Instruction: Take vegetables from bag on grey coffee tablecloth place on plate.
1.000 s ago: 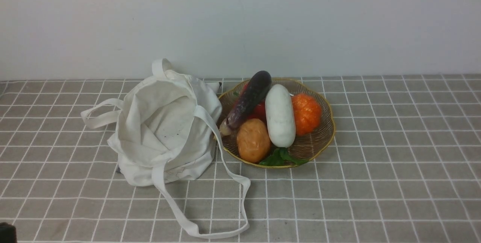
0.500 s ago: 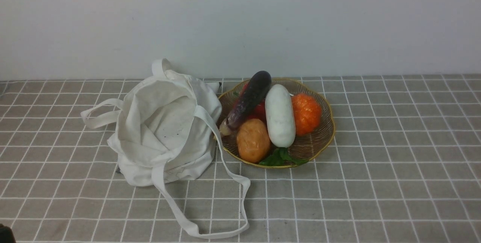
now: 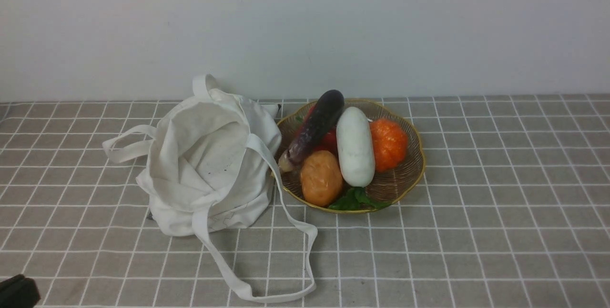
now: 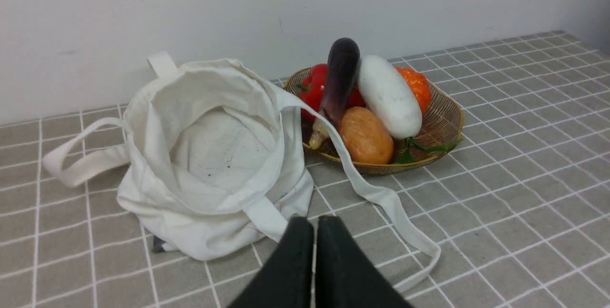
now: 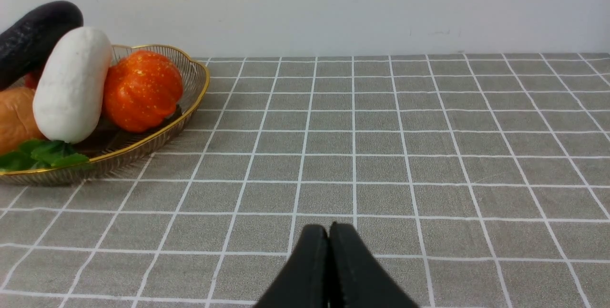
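The eggplant (image 3: pixel 316 128) is seen lying in the plate (image 3: pixel 410 174), propped slantwise on the other produce, its pale stem tip pointed toward the bag (image 3: pixel 209 165) and its dark rounded end raised over the plate's far rim. Just beside it in the plate, on the side away from the bag, a white oblong vegetable (image 3: pixel 355 147) is laid; a brown potato (image 3: pixel 321 177) is set at the near edge, and an orange pumpkin (image 3: pixel 388 143) at the side farthest from the bag. The bag is slumped open on the tablecloth (image 3: pixel 500 212), touching the plate, and nothing is seen inside it. Compared with a second ago, nothing in the plate or bag has shifted; only the left gripper (image 4: pixel 314 224), pressed closed and holding nothing, has edged further into the front view's corner, well apart from the plate. The right gripper (image 5: pixel 329 231) is likewise closed and empty.
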Controlling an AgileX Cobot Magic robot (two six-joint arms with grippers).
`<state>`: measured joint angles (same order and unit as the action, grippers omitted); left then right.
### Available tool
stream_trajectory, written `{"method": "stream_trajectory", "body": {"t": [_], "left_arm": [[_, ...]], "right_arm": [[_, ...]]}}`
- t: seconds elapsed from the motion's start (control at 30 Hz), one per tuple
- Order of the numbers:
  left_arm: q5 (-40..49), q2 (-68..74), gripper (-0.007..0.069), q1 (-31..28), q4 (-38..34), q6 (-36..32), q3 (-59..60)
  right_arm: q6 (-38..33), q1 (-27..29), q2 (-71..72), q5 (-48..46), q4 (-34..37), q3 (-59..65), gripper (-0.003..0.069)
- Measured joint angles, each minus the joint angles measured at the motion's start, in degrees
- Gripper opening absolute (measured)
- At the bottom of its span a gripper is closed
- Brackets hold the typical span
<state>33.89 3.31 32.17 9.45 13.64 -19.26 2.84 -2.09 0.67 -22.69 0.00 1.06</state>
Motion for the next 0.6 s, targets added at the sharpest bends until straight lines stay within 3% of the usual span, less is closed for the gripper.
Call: {"method": "stream_trajectory", "body": {"t": [0.37,0.6], "left_arm": [[-14.77,-0.60,-0.0005,-18.65,-6.09,-11.58,15.56],[-14.89,-3.90,-0.0005,-25.56,-5.57,-12.69,20.32]], "right_arm": [[0.00,0.00,0.00,0.00,0.00,0.00,-0.0015],[0.00,0.00,0.00,0.00,0.00,0.00,-0.0015]]}}
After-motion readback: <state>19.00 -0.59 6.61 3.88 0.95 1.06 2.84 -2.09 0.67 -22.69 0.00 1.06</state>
